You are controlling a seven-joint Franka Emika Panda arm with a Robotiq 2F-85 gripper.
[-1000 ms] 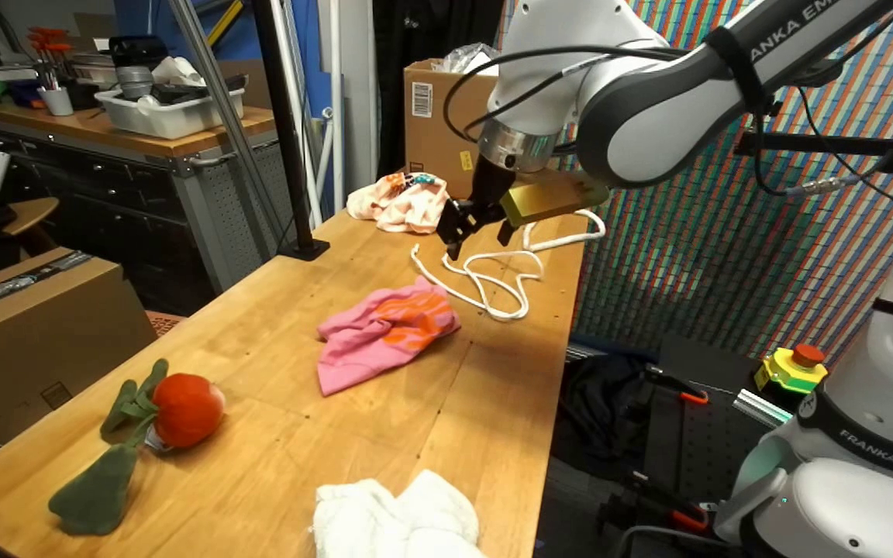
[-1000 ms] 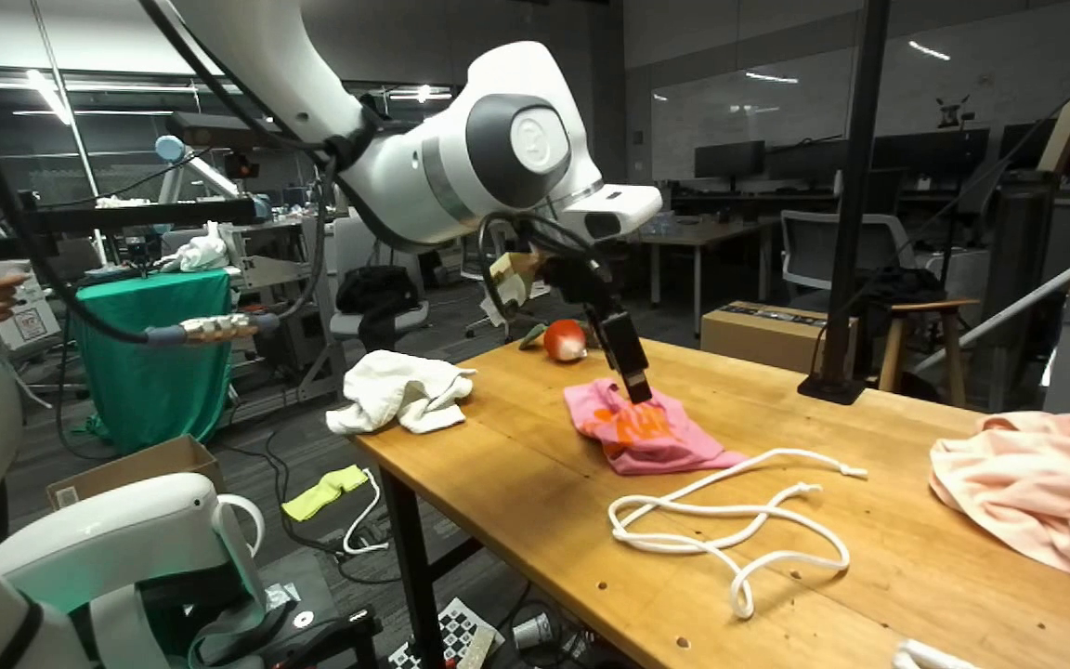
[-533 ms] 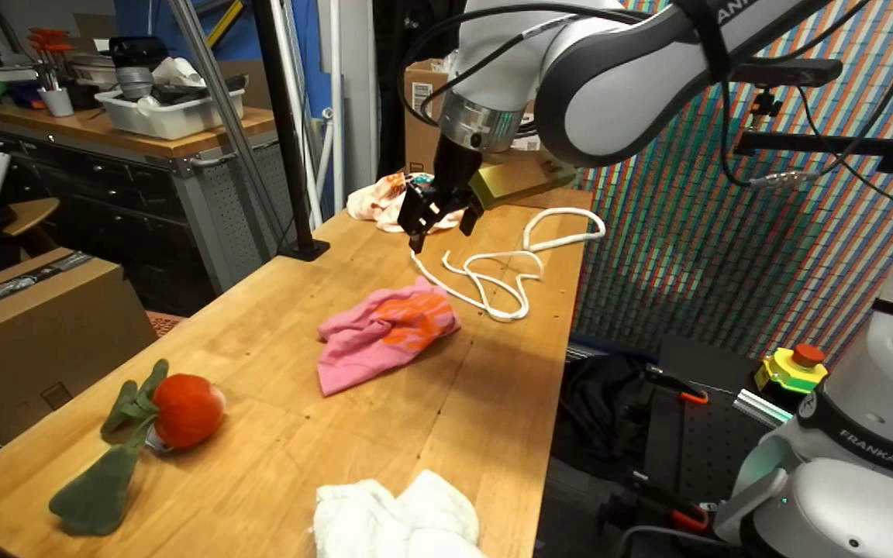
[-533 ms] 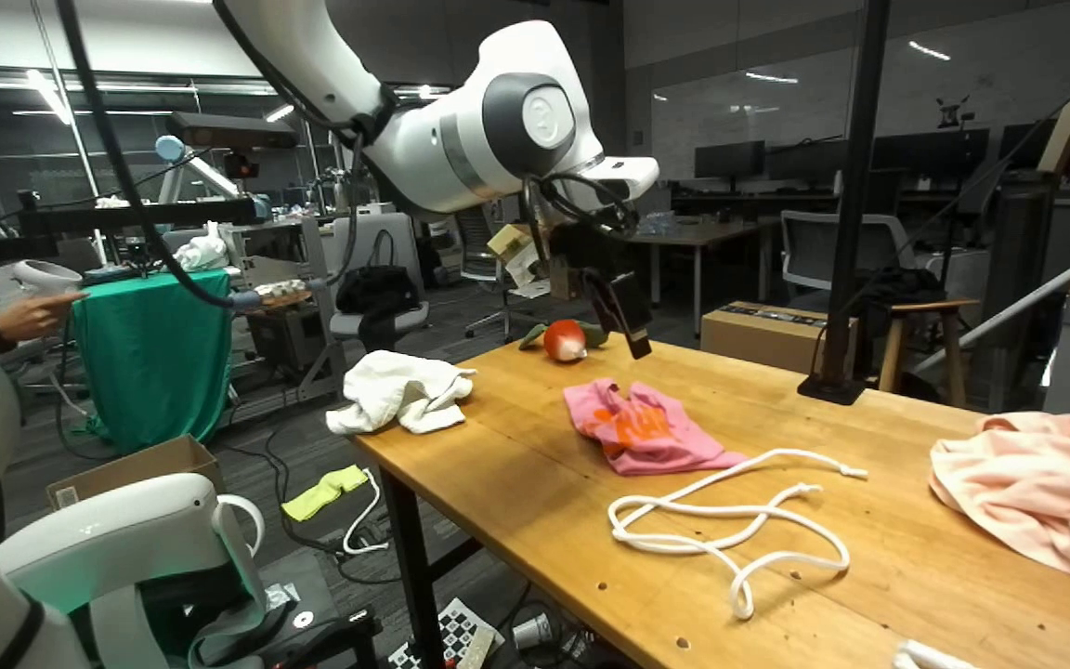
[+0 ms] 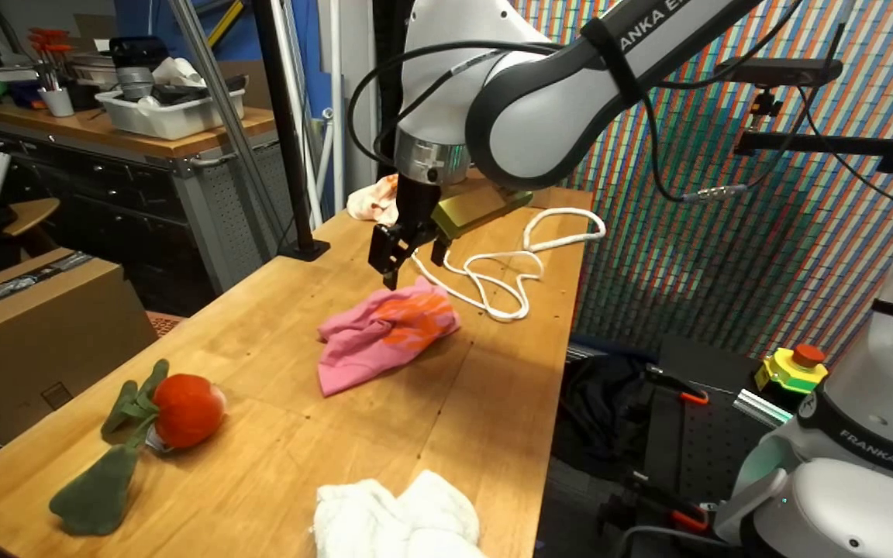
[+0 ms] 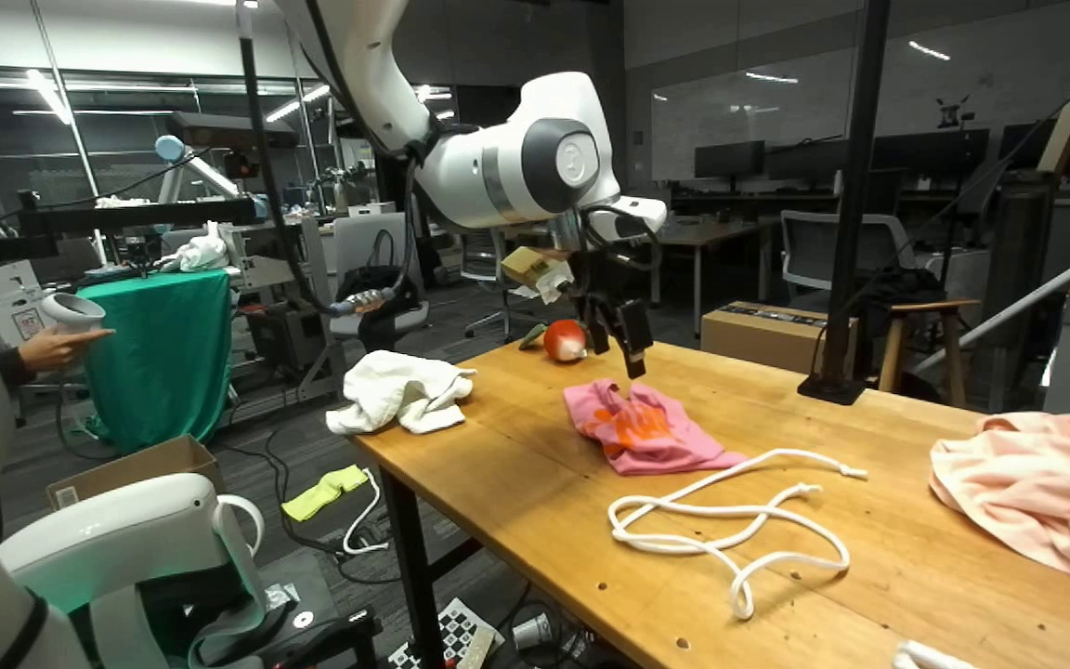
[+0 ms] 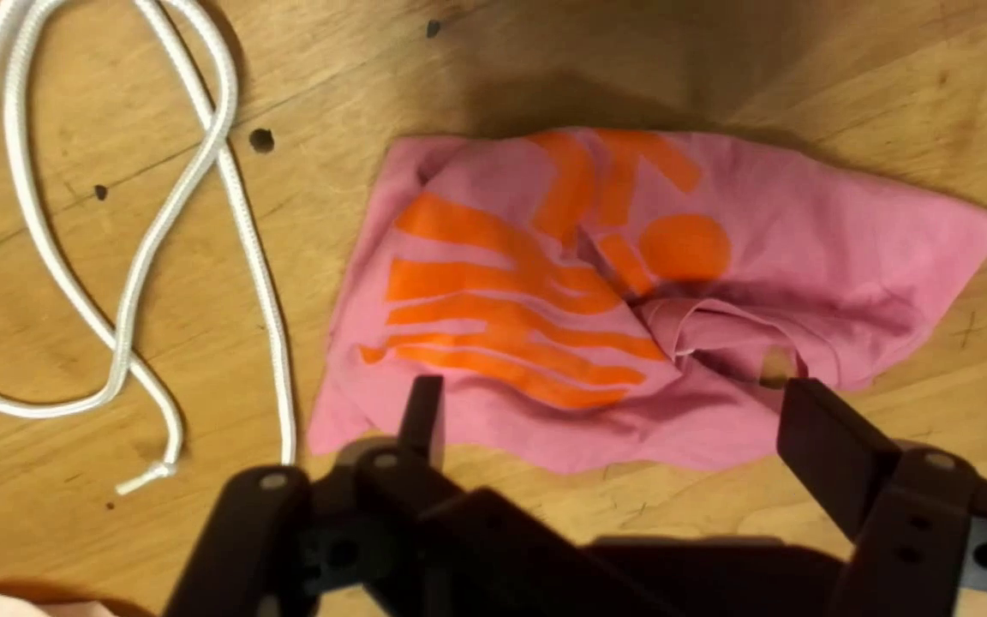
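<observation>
Our gripper [image 7: 613, 403] drops lower, jaws apart | one pink cloth [image 5: 361, 333] well inside table [image 5: 268, 349] edges | one white cloth [image 6: 400, 388]

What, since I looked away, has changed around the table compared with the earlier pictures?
The open hand has moved left and lower in an exterior view, nearer the pink cloth. Nothing was gripped or released. The pink cloth, white rope, white towel and red toy stayed put.
</observation>
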